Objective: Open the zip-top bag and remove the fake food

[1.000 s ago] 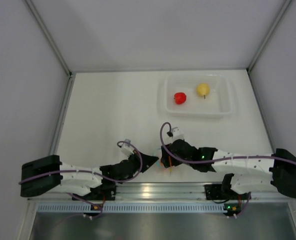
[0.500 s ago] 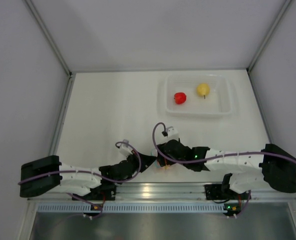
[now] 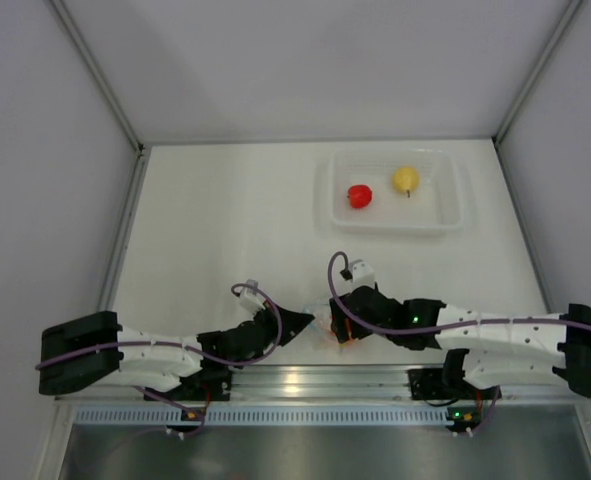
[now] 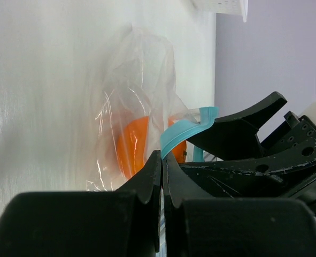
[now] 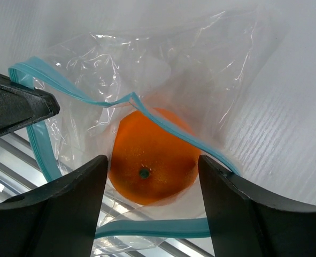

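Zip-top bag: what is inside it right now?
One orange fruit shows inside the zip-top bag, through its open mouth. The bag's bottom under the orange is covered, so nothing else can be confirmed there. The red fruit and yellow fruit lie in the tray.

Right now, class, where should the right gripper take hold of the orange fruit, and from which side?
Across its round middle, entering through the zip-top bag's open mouth: the orange fruit sits inside, the left gripper pinches the zip strip, and the right gripper's fingers flank it.
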